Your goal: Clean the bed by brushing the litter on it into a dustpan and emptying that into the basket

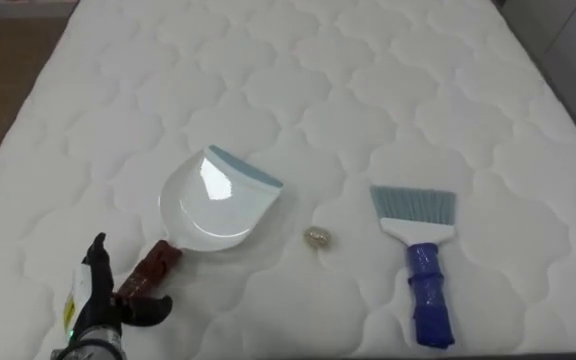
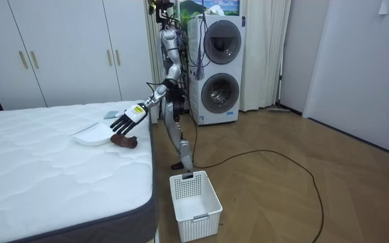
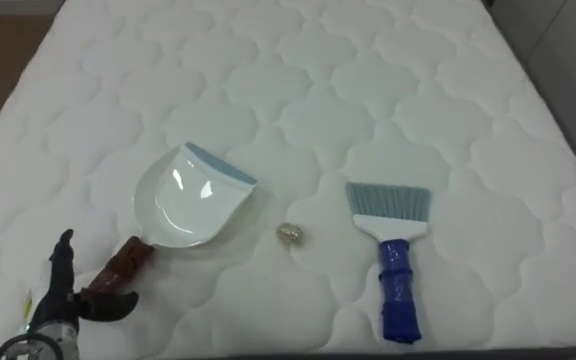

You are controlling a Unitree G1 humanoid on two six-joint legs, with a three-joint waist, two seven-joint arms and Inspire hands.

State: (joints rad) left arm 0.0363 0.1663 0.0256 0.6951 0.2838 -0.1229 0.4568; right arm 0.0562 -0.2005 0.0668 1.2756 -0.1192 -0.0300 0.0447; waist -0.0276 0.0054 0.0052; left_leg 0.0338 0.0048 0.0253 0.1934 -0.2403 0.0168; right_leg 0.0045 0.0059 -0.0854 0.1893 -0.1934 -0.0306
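Just beside left hand (image 1: 96, 298), dustpan handle (image 1: 153, 268).

White slatted basket (image 2: 196, 202) stands on the wooden floor (image 2: 282, 196). Against the far wall, an upper laundry machine (image 2: 221, 42) sits on a lower laundry machine (image 2: 219, 94), between white wardrobe doors (image 2: 66, 50) and a pale curtain (image 2: 265, 54).

Dustpan (image 1: 213, 205), crumb (image 1: 317, 237), brush (image 1: 423, 260) on mattress (image 1: 368, 100)
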